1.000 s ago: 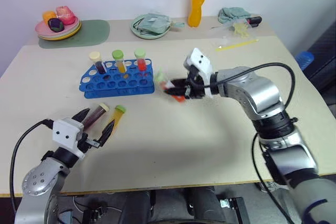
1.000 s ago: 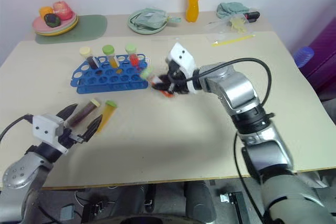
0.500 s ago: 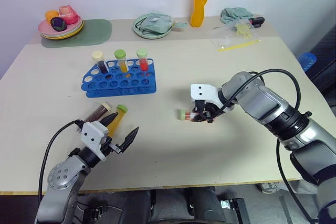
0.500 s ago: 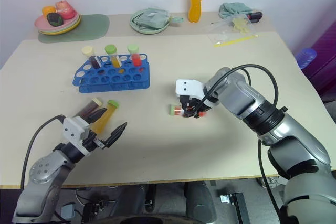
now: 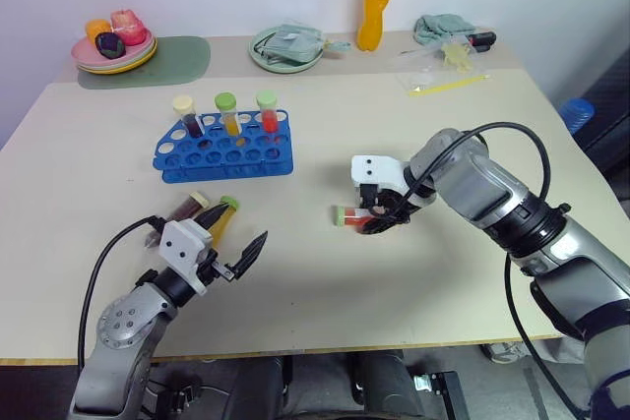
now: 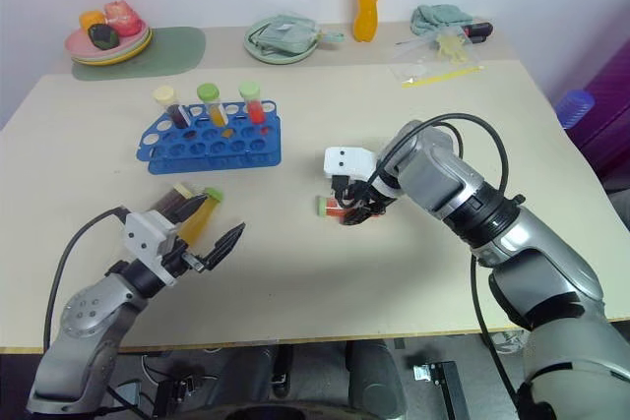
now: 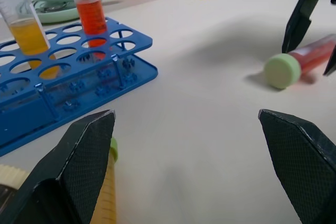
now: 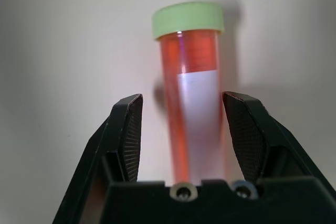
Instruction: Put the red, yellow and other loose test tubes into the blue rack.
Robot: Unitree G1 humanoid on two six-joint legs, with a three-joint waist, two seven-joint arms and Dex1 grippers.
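Observation:
The blue rack (image 5: 224, 149) stands at the left-centre of the table with three capped tubes upright in its back row. A red test tube (image 5: 346, 215) with a green cap lies on the table in the middle. My right gripper (image 5: 370, 221) points down over it, open, its fingers (image 8: 127, 132) standing either side of the tube with a gap on each side. A yellow-orange tube (image 5: 222, 215) and a dark tube (image 5: 186, 208) with a cream cap lie side by side near the front left. My left gripper (image 5: 210, 233) is open just in front of them, touching neither.
Along the back edge are a tall orange drink bottle (image 5: 372, 7), a plate of toy food (image 5: 110, 46) on a green mat (image 5: 175, 52), a plate with a cloth (image 5: 287, 47), a crumpled cloth (image 5: 439, 26) and a clear bag (image 5: 445, 58).
My right gripper carried the red tube from beside the rack down to the table's middle and opened; the tube now lies free. My left gripper shifted right, past the two lying tubes.

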